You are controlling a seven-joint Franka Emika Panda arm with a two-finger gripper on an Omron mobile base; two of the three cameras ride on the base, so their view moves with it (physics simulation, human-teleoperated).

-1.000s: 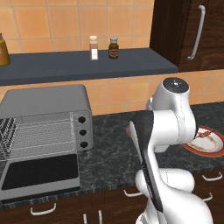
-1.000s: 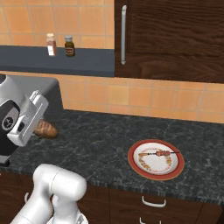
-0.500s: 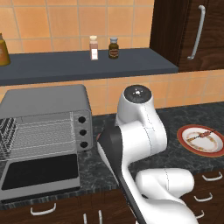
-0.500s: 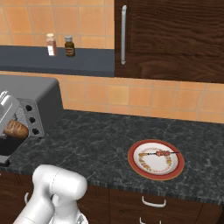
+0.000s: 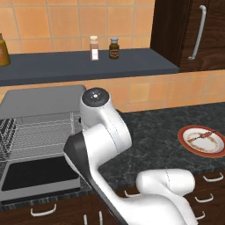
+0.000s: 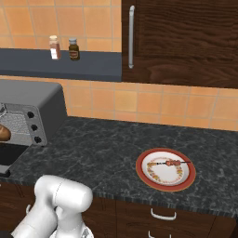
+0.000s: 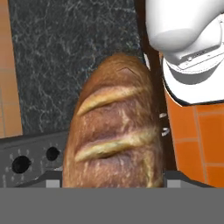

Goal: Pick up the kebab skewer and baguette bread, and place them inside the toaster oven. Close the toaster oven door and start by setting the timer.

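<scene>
Baguette bread: clamped lengthwise in the gripper, jaws closed on it; since half a second ago its end has swung further left, to the oven's mouth.
Arm: has turned leftward across the toaster oven, now covering the knob panel.
Toaster oven door: still dropped flat open, racks bare.
Kebab skewer: unmoved on the red-rimmed plate, well right of the oven.
Shelf: two spice jars as before.
</scene>
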